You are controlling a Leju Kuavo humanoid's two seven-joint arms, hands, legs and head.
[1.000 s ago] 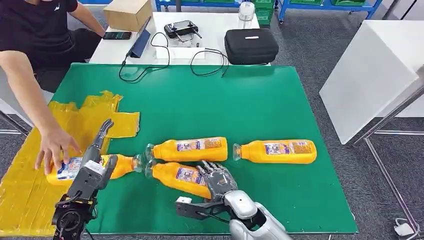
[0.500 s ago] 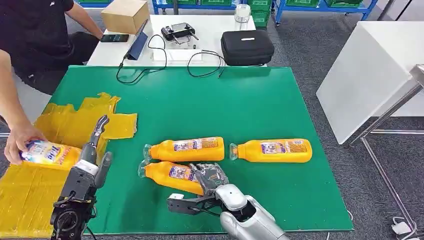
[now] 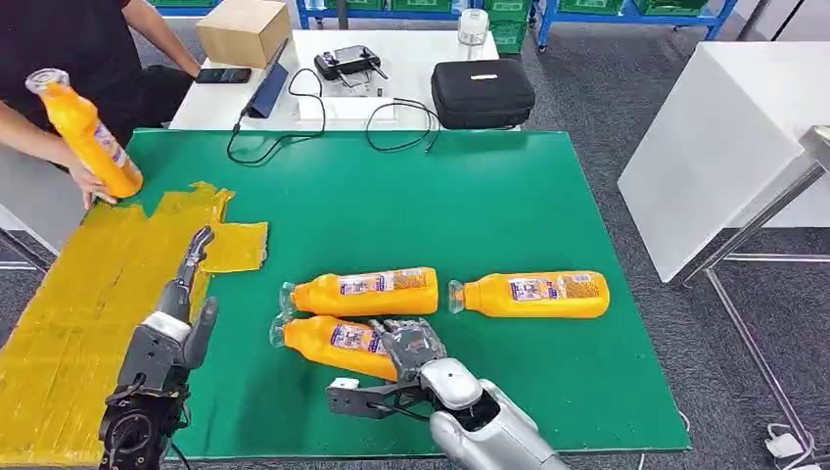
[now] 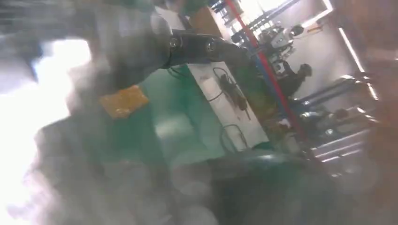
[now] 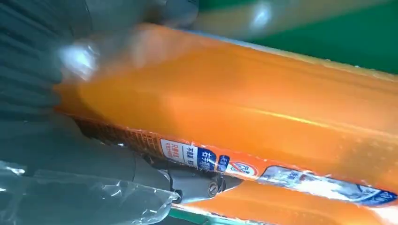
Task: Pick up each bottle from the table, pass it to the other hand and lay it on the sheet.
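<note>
Three orange bottles lie on their sides on the green table (image 3: 509, 196), none yet on the yellow sheet (image 3: 88, 323) at the near left. Nearest, the right hand (image 3: 411, 345) rests on the body of the near bottle (image 3: 338, 343), fingers curled over it; whether the grip has fully closed cannot be told from the head view. The right wrist view adds detail: grey fingers (image 5: 141, 164) wrap under the label side of the near bottle (image 5: 244, 108), with a second orange body just beside it. The left hand (image 3: 181, 304) hangs over the sheet's right edge, fingers extended and apart, holding nothing; its wrist view is blurred and resolves little. Just beyond the near bottle lies the middle bottle (image 3: 367, 291), cap to the left, and to its right the right-hand bottle (image 3: 533, 294). At the far left, a person's hand (image 3: 93, 186) holds a fourth bottle (image 3: 88, 132) upright above the sheet's far edge. Judged from this layout, the pick, handover and placement remain for all three table bottles.
</note>
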